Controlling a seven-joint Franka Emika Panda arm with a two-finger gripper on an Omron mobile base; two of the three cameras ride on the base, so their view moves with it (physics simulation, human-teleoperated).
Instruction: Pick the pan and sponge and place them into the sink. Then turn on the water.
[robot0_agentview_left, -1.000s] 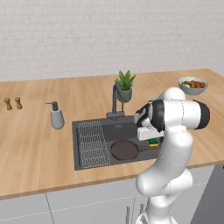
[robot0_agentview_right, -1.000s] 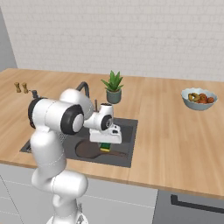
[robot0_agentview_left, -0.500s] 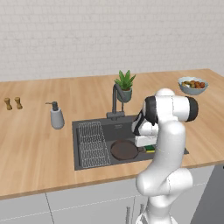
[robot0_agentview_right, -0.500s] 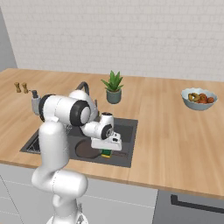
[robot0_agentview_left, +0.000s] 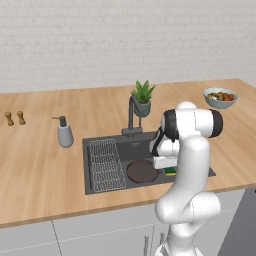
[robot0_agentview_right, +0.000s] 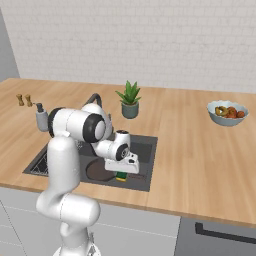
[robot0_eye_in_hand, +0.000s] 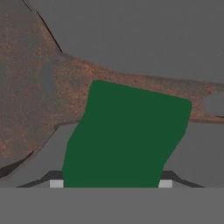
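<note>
I am counting one pan (robot0_agentview_left: 142, 171) lying in one sink (robot0_agentview_left: 95, 147), and one sponge (robot0_eye_in_hand: 124, 135), green side toward my hand camera. One wire rack (robot0_agentview_left: 106, 164) is sitting at the sink's side, and one curved faucet (robot0_agentview_left: 132, 116) is standing behind it. On the countertop (robot0_agentview_left: 40, 165) I am seeing one soap dispenser (robot0_agentview_left: 64, 133), one potted plant (robot0_agentview_left: 143, 98) and one bowl (robot0_agentview_left: 220, 98); the bowl is holding several small round pieces, perhaps fruit, too blurred for me to number. Far to the side I am making out two small shakers (robot0_agentview_left: 15, 118). I am working with one pincer (robot0_agentview_right: 123, 173), two fingers on it.
</note>
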